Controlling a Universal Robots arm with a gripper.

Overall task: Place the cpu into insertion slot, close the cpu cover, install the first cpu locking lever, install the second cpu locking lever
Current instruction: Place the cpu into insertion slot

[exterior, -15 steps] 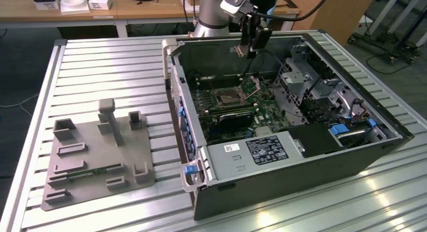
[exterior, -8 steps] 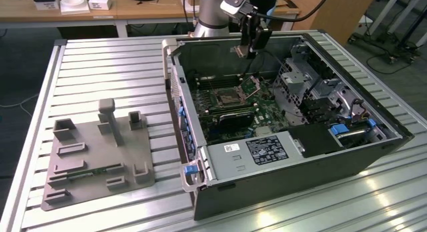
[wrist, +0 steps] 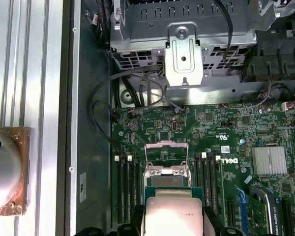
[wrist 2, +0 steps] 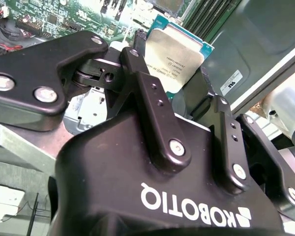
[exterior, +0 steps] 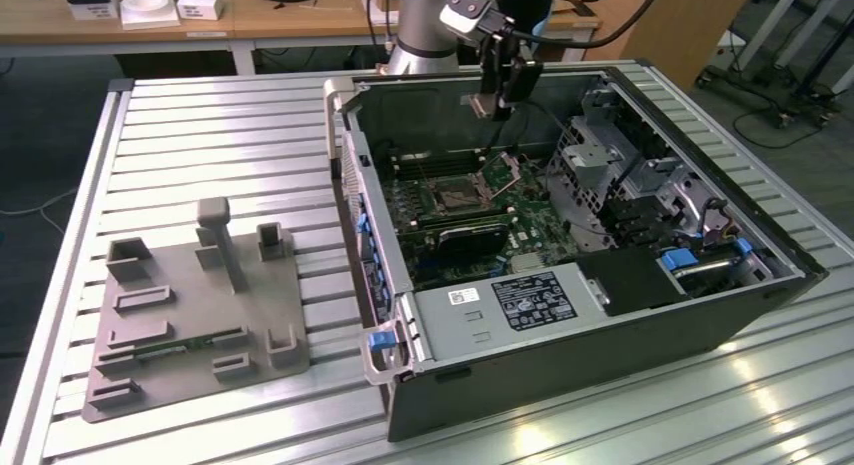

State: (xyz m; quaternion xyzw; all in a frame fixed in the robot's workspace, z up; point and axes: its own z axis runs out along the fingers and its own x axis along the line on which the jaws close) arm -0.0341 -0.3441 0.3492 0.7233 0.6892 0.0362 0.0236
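Item: claw, clenched on the cpu by its edges, the insertion slot below the claw; best lowered level, corners squared to socket, clear of the raised cpu cover.

An open computer case lies on the slatted counter. A grey fixture plate rests nearby, apart.

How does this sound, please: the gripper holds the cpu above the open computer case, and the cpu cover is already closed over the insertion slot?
Not quite: the cpu cover is open, standing raised off the insertion slot, as the first wrist view shows. The gripper does hold the cpu above the open computer case.
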